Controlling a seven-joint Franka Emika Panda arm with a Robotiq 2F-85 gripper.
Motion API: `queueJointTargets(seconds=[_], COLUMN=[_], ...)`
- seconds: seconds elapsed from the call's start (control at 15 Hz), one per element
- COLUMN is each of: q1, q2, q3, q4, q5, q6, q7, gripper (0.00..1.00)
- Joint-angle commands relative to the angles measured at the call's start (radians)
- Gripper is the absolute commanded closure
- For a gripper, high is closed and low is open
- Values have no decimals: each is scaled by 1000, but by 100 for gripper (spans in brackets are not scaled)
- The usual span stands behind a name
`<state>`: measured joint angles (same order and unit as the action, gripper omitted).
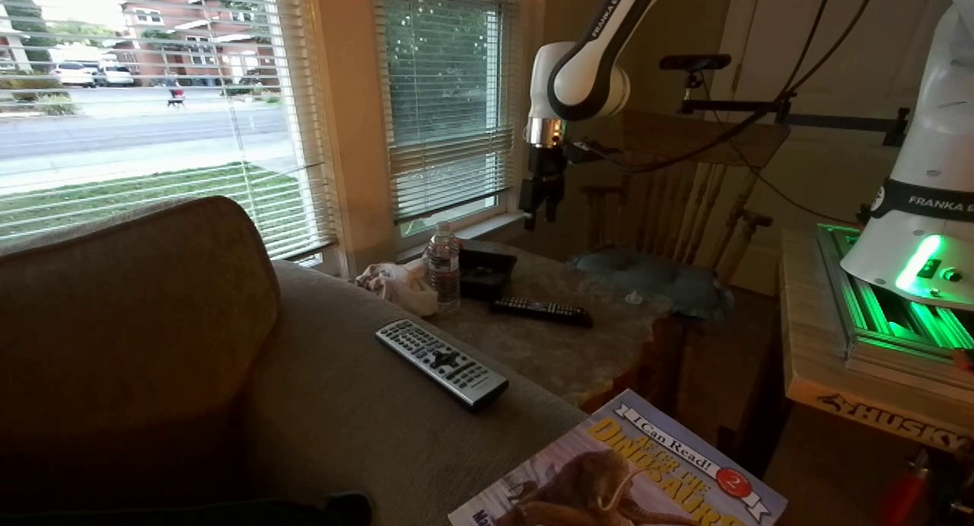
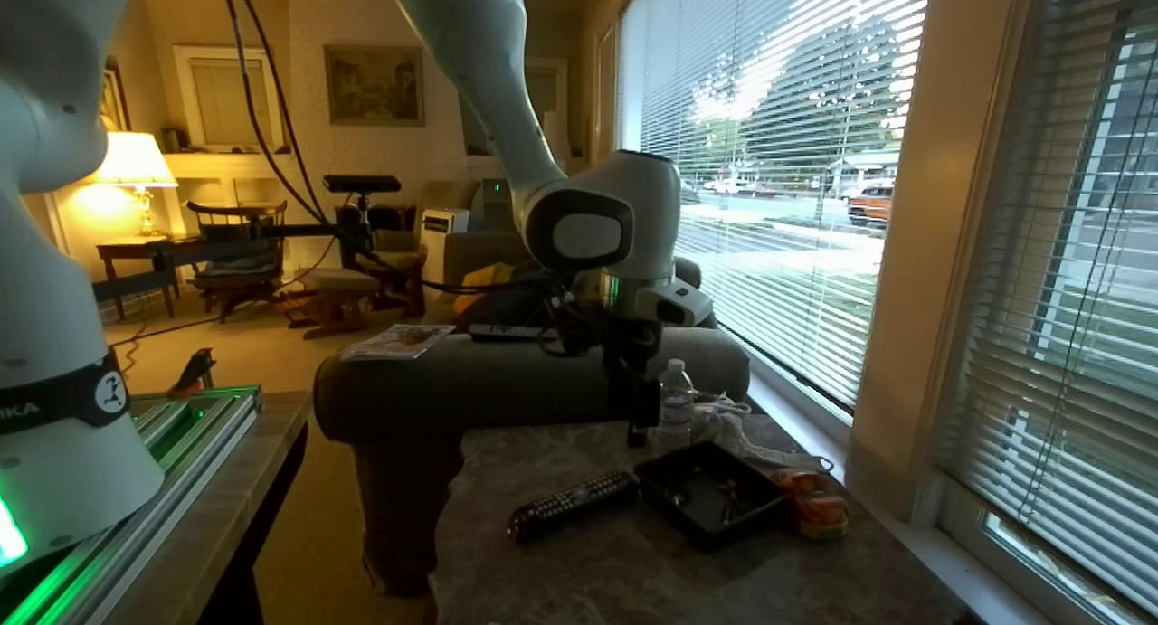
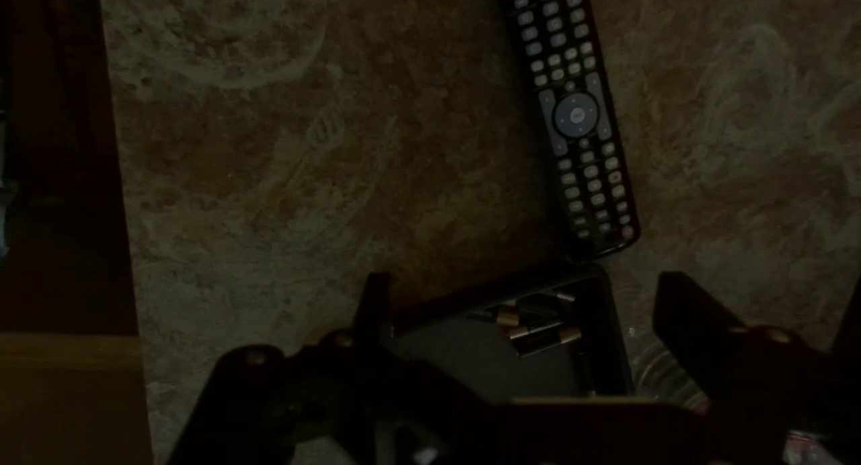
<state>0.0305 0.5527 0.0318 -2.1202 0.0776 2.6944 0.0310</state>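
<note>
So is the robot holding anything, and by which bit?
No, nothing is held. The gripper is open; the black tray seen between its jaws sits lower, not gripped.

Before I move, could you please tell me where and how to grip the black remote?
The black remote is probably best gripped mid-length from above, the gripper closing across its narrow width: it lies flat, buttons up, one end close to the tray.

Black tray (image 3: 471,357), copper-ended batteries (image 3: 548,340) in one corner; black remote (image 3: 576,115), buttons up, flat on the table (image 3: 289,216), just beside the tray
</note>
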Motion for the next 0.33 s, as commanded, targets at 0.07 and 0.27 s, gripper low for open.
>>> queueJointTargets(seconds=[0.07, 0.27], q1=[10, 14], q2=[-7, -10], q3=[-13, -18], q4=[2, 1], q5=[-14, -17], q6=[-2, -2], q7=[12, 15], gripper=[0, 0])
